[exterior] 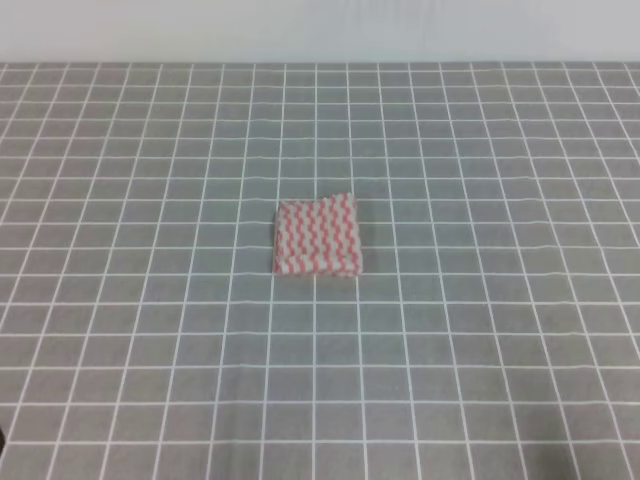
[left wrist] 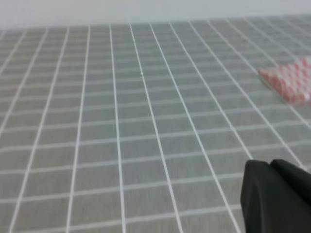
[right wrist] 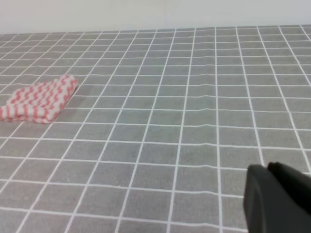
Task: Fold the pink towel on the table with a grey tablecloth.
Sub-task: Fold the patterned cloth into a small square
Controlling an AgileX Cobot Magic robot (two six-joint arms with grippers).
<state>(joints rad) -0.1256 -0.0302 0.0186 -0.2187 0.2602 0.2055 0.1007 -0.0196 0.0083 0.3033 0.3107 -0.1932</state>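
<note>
Tablecloth in grey, ruled with thin white lines into squares, is spread over the whole table [exterior: 480,330], and the cloth is seen running back to a pale wall [exterior: 320,28] at the far edge in all three views. Slight ripples are shown in the grid lines near the middle.

Near the centre of the table, the pink towel [exterior: 317,235] is laid flat as a small, compact, roughly square packet, about two grid cells wide. Its pink-and-white wavy stripes are turned upward, and stacked layers are visible along its near edge in the right wrist view [right wrist: 40,99], where it is seen at the left. In the left wrist view only part of it is caught, blurred, at the right border [left wrist: 290,80]. Nothing is touching it.

The left gripper [left wrist: 277,196] is shown only as a dark, blurred shape in the lower right corner of its own camera, well apart from the towel; whether its jaws are spread or pressed together cannot be told. The right gripper [right wrist: 277,199] is seen likewise, as a dark mass at lower right, well apart from the towel, and its jaws' state cannot be told either.
</note>
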